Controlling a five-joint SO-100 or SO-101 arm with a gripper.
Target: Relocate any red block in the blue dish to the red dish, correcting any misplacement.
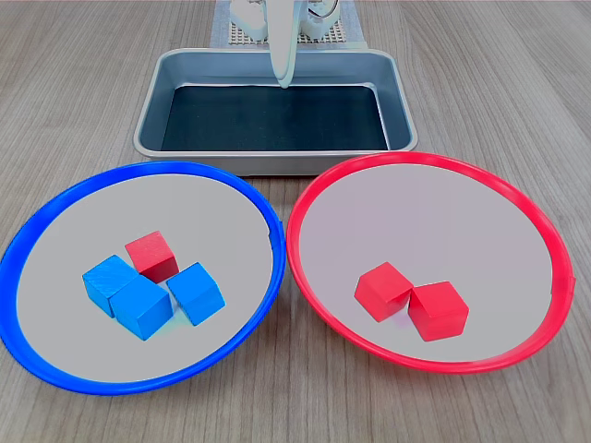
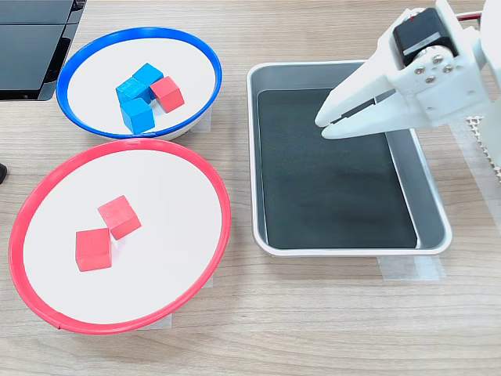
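One red block [image 1: 152, 256] [image 2: 167, 94] lies in the blue dish [image 1: 138, 169] [image 2: 141, 31], touching a cluster of three blue cubes [image 1: 138, 297] [image 2: 135, 100]. In the red dish [image 1: 416, 158] [image 2: 117, 144] two more red cubes [image 1: 383, 291] [image 2: 119, 217] lie side by side. My white gripper [image 1: 283, 81] [image 2: 322, 124] hangs over the metal tray, well away from both dishes. Its fingers are shut, only a thin slit between them, and they hold nothing.
A rectangular metal tray [image 1: 152, 101] [image 2: 254, 157] with a dark bottom stands behind the two dishes in the first exterior view. A black flat object [image 2: 31, 47] sits at the second exterior view's upper left. The dishes nearly touch each other on the wooden table.
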